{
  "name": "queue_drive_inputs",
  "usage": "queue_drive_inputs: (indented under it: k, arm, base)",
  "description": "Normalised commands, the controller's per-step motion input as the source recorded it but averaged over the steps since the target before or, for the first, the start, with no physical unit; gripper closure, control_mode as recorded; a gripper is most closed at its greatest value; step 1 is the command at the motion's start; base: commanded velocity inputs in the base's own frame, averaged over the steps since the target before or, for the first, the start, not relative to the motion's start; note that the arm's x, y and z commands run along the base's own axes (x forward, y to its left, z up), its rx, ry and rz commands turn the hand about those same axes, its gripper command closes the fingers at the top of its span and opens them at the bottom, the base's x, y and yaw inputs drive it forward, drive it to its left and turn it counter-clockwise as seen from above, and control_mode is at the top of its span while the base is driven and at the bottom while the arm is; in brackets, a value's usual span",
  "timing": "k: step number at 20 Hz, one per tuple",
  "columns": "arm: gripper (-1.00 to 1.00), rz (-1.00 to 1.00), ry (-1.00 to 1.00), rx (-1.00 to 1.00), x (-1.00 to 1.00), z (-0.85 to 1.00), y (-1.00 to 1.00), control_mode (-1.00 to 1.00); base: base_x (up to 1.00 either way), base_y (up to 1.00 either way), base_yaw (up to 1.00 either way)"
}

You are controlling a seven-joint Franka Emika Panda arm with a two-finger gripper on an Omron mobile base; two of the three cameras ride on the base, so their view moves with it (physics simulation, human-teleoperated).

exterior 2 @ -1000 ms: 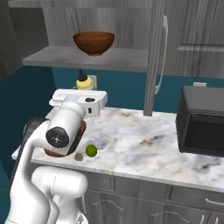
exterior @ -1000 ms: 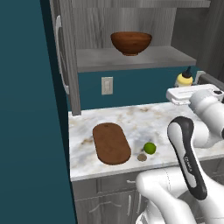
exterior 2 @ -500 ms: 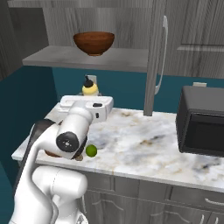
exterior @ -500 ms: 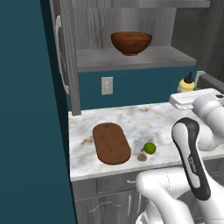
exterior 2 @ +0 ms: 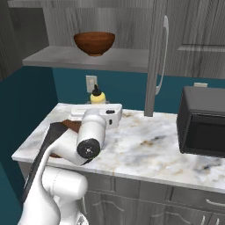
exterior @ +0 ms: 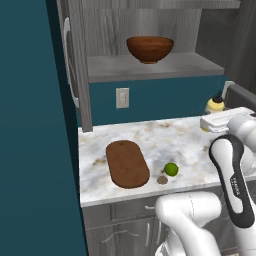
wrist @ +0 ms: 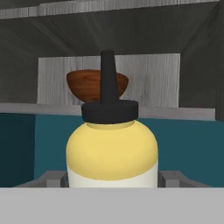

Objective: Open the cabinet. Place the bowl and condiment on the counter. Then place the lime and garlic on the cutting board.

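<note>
The cabinet (exterior: 80,65) stands open behind and above the pincer (wrist: 113,181), its door swung aside. The bench (exterior: 145,135) lies under the pincer, which has come down and across it over the last second, carrying its load away from the shelf (exterior: 150,67) toward the microwave end of the slab. That means the second item is nearly delivered; only setting it down and letting go remain, as far as I can judge.

The cutting board (exterior: 127,163) lies bare, well off to the pincer's side, nearer the cabinet door. The bowl (exterior: 149,48) sits on the shelf, above and beyond the pincer, not yet brought down.

The condiment (wrist: 112,153) stands upright between the two fingers (wrist: 52,179), which are spread wide and pinching its yellow body; I cannot tell whether its base touches the slab.

The lime (exterior: 171,169) and, just beside it, the garlic (exterior: 162,179) rest on the slab near the board, neither on it yet.
</note>
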Motion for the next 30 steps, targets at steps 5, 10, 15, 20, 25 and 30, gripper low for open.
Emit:
queue_drive_inputs:
  k: [5, 10, 15, 20, 25, 30]
  arm:
    - [1.00, 0.07, 0.00, 0.00, 0.00, -0.51, -0.13, -1.00]
    - [1.00, 0.07, 0.00, 0.00, 0.00, -0.55, -0.12, -1.00]
    - [1.00, 0.07, 0.00, 0.00, 0.01, -0.51, -0.10, -1.00]
    - [1.00, 0.06, 0.00, -0.01, 0.02, -0.35, -0.09, -1.00]
    - [1.00, 0.05, 0.00, -0.01, 0.14, -0.23, -0.05, -1.00]
    - [1.00, 0.06, 0.00, -0.01, 0.20, -0.12, -0.07, -1.00]
  base:
    - [0.00, 0.00, 0.00]
    - [0.00, 0.00, 0.00]
    - [0.00, 0.00, 0.00]
    - [0.00, 0.00, 0.00]
    - [0.00, 0.00, 0.00]
    - [0.00, 0.00, 0.00]
